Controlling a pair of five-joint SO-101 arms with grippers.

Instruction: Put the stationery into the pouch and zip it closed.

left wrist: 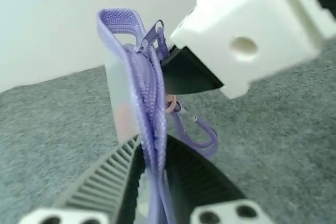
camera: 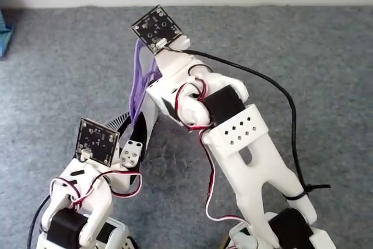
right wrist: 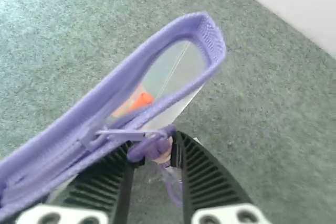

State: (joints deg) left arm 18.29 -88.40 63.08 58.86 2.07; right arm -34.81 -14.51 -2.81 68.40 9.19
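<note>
Zipping seems the step in hand: the clear plastic pouch with lilac zip [right wrist: 170, 74] is held up over the grey tabletop [camera: 58, 74], left hand [left wrist: 150, 153] clamping its edge, right hand [right wrist: 153, 149] pinching the lilac pull [right wrist: 148, 147]. Next, a steady drag along the teeth.

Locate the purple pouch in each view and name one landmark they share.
High view: pouch left of centre, beside an arm.
Left wrist view: pouch mid-picture, in the left end effector.
Right wrist view: pouch mid-picture, its zipper pull in the right end effector.
Shared landmark: grey table surface.
</note>
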